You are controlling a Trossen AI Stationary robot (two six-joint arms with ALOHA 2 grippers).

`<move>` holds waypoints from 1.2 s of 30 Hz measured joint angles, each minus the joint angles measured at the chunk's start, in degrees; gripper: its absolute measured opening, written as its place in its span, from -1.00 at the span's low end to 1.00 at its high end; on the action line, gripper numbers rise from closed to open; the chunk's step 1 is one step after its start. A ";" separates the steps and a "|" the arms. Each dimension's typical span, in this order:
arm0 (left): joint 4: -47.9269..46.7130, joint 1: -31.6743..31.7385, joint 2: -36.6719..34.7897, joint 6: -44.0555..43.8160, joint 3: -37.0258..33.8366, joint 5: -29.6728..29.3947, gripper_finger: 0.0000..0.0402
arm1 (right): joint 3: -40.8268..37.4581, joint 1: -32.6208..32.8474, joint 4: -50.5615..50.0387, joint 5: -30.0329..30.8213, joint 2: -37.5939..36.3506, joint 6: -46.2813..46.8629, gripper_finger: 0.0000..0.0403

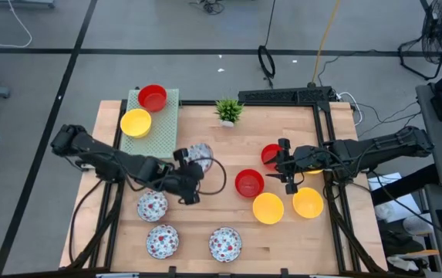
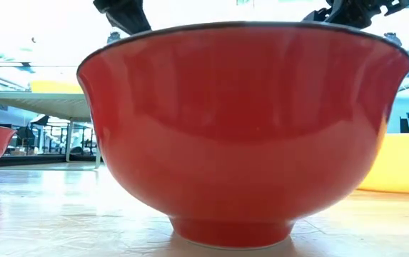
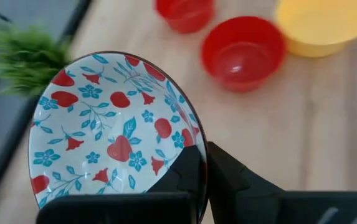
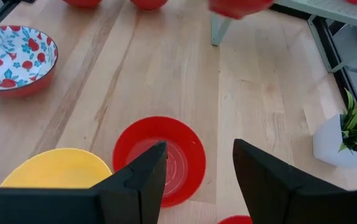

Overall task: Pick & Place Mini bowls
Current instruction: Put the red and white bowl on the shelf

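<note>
Filling the table-level view, a glossy red-sided floral bowl (image 2: 243, 135) stands upright at the worktop's front edge, near the centre. Behind it the left pincer (image 3: 204, 180) is clamped on the rim of a white floral bowl (image 3: 113, 127), one finger inside and one outside, the bowl apparently lifted and tilted. Two more floral bowls (image 1: 153, 206) sit near the front-left corner; a red bowl and a yellow bowl (image 1: 136, 123) rest on the green mat (image 1: 167, 123) at the back-left corner. The right pincer (image 4: 197, 171) hangs with its jaws spread above the middle red bowl, two yellow bowls (image 1: 268, 208) close to it toward the front-right. To finish this carry well, I would keep the floral bowl level, clear the potted plant (image 1: 229, 110), and release only once its foot rests flat.
</note>
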 joint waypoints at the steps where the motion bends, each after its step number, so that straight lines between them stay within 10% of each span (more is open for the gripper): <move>1: -1.29 0.76 -0.33 0.12 0.00 -0.55 -0.96 | 0.00 0.00 0.00 0.01 0.00 -0.20 -0.15; 17: -28.43 8.76 -3.27 -9.58 0.06 -0.70 -0.96 | 0.00 0.00 -0.20 0.02 0.00 -1.49 -0.15; 36: -39.20 8.33 -4.19 -20.11 0.09 4.99 -0.93 | 0.00 -0.04 0.04 0.04 0.00 -2.62 -0.15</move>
